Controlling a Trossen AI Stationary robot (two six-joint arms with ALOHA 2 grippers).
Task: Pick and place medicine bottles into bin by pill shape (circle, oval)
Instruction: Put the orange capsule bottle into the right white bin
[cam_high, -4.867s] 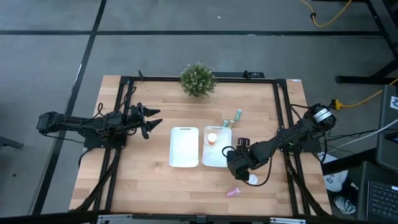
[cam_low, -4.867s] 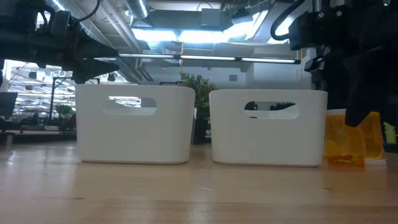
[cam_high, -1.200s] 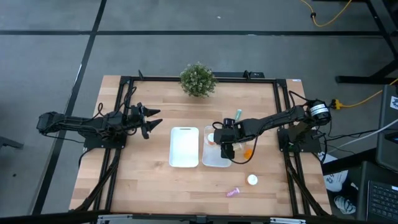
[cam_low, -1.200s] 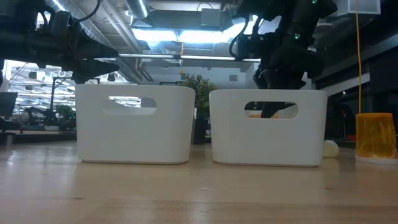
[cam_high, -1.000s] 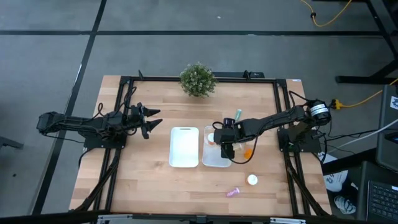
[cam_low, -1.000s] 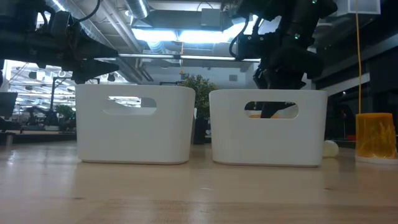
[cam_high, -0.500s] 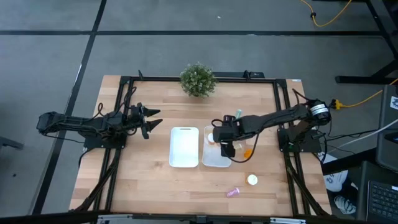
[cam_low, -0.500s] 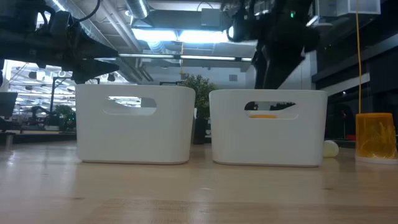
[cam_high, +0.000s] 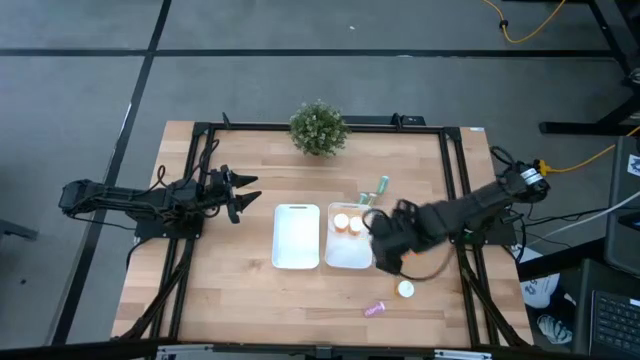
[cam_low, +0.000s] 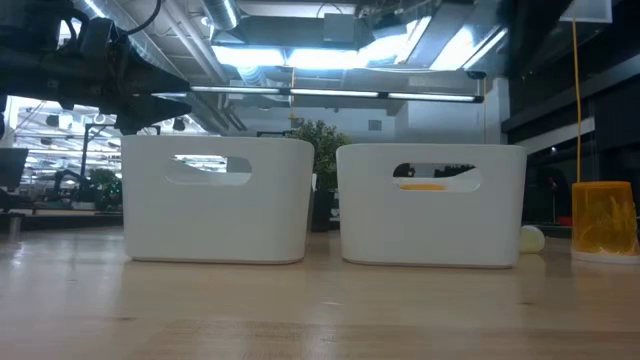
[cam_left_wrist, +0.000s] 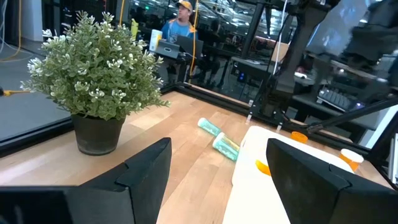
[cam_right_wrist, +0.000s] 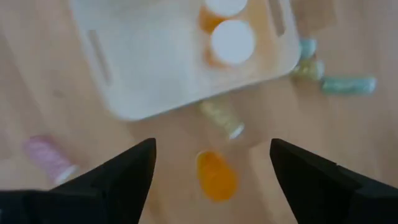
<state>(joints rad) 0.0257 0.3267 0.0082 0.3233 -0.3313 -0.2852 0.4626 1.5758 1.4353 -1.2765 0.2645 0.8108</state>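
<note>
Two white bins stand side by side mid-table, the left bin (cam_high: 296, 237) and the right bin (cam_high: 348, 250). Two orange medicine bottles with white caps (cam_high: 348, 223) (cam_right_wrist: 232, 41) stand in the right bin. My right gripper (cam_high: 385, 248) (cam_right_wrist: 211, 183) hangs open above the table just right of that bin, over an orange bottle (cam_right_wrist: 216, 175) lying on the wood. A pale bottle (cam_right_wrist: 221, 118) lies by the bin wall. Teal bottles (cam_high: 374, 191) lie behind the bin. A pink bottle (cam_high: 373, 309) and a white-capped one (cam_high: 405, 289) are near the front. My left gripper (cam_high: 240, 195) (cam_left_wrist: 217, 186) waits open at the left.
A potted plant (cam_high: 318, 128) stands at the table's far edge. The black frame rails (cam_high: 452, 190) run along both sides of the table. Bare wood lies in front of the bins (cam_low: 320, 310). A person shows in the room beyond (cam_left_wrist: 181, 22).
My right gripper has risen out of the right bin, rolled at the wrist, and swung toward the table's near right, out of the low view. A second orange bottle now stands in that bin beside the first.
</note>
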